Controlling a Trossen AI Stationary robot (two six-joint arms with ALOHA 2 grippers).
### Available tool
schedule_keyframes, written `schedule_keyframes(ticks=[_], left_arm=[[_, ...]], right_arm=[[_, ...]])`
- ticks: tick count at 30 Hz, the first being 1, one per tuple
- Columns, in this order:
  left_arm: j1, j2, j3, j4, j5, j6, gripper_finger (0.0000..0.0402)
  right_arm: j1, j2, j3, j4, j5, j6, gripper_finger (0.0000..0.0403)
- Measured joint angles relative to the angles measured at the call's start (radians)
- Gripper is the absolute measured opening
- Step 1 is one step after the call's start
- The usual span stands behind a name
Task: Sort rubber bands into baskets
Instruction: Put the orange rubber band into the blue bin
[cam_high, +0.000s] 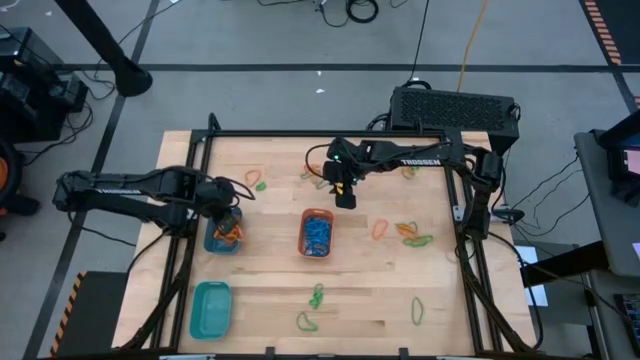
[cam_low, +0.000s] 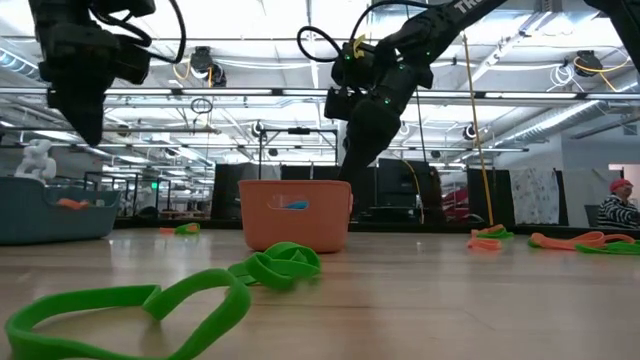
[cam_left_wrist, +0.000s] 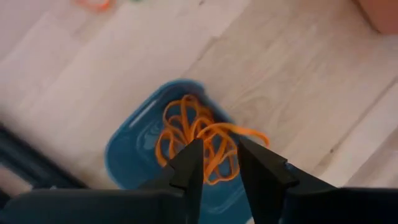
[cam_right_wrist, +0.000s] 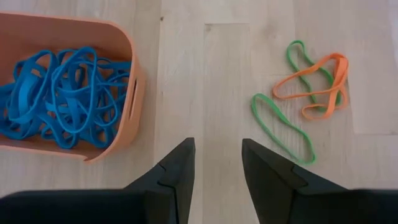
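My left gripper (cam_left_wrist: 219, 163) hangs open, pointing down, just above the small blue basket (cam_high: 223, 238) at the table's left. Several orange rubber bands (cam_left_wrist: 199, 134) lie tangled in that basket. Near the table's middle stands the orange basket (cam_right_wrist: 127, 93), full of blue rubber bands (cam_right_wrist: 62, 93). My right gripper (cam_right_wrist: 217, 162) hovers open over bare wood just behind it, between this basket and a loose green band (cam_right_wrist: 283, 127) tangled with an orange band (cam_right_wrist: 317, 87). The teal basket (cam_high: 211, 308) sits at the near left.
More green and orange bands lie scattered on the wood: at the far middle (cam_high: 258, 183), at the right (cam_high: 410, 235), and green ones along the near edge (cam_high: 316, 296) (cam_high: 418, 310). A dark frame (cam_high: 330, 134) borders the table. A black box (cam_high: 455, 108) stands behind the far edge.
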Motion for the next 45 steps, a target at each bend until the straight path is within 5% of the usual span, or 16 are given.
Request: schedule_keyframes(ticks=[10,20,34,45], left_arm=[[-0.095,0.039,-0.006,0.271,0.106,0.136,0.0109],[-0.131,0.286,-0.070,0.412,0.104,0.137,0.0109],[-0.133,0.493,-0.069,0.420,0.148,0.194,0.0109],[-0.133,0.509,-0.056,0.311,0.148,0.192,0.0109]], right_arm=[[0.005,0.000,0.000,-0.017,0.000,0.026,0.0125],[0.027,0.000,0.000,-0.013,0.000,0.025,0.0125],[0.040,0.000,0.000,0.002,0.000,0.045,0.0125],[0.040,0.000,0.000,0.015,0.000,0.048,0.0125]])
